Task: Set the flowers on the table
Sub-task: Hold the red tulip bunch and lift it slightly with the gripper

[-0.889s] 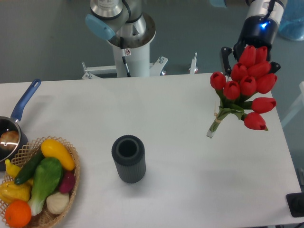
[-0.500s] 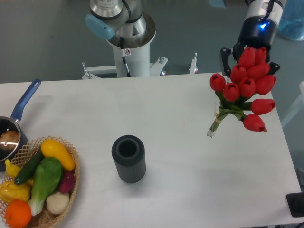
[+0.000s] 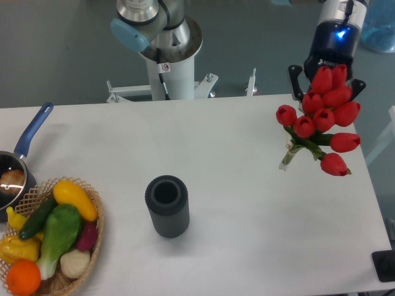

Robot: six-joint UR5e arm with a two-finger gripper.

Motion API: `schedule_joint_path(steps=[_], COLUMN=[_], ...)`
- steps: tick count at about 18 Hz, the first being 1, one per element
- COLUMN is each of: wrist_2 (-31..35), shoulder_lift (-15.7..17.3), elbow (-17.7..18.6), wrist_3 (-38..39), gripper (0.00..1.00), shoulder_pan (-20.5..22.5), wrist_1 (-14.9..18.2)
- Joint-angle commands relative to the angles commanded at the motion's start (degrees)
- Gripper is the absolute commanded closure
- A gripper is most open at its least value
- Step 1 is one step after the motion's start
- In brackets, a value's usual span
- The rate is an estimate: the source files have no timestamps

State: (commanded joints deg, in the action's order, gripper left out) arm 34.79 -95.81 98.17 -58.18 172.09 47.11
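Hand (image 3: 326, 79) at far right edge, fingers mostly hidden behind the blooms, apparently clamped on the flowers (image 3: 323, 117). Bunch hangs tilted over the white surface (image 3: 247, 203), stem end low-left. Dark cylinder (image 3: 166, 206) upright mid-surface, wicker basket (image 3: 94, 237) at left.

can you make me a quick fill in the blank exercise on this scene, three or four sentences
1. The gripper holds the flowers, whose blooms are ____ in colour.
2. The dark cylinder stands ____ on the table.
3. The wicker basket sits at the table's front ____ corner as the camera sees it.
4. The pan has a ____ handle.

Missing words: red; upright; left; blue
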Motion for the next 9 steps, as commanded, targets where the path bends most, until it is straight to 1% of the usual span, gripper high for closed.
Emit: schedule_joint_path(steps=[4, 5, 6, 7, 9], wrist_2=[7.4, 9.5, 12.4, 15.6, 20.8], shoulder_lift=[2.2, 3.2, 3.8, 4.3, 4.5], elbow=[0.4, 0.7, 0.8, 0.8, 0.6], wrist_3=[0.5, 0.5, 0.5, 0.4, 0.4], gripper=[0.67, 0.67, 0.67, 0.63, 0.63], shoulder_pan=[-0.6, -0.9, -1.1, -1.1, -2.0], wrist_1=[0.3, 1.0, 2.5, 3.6, 4.0])
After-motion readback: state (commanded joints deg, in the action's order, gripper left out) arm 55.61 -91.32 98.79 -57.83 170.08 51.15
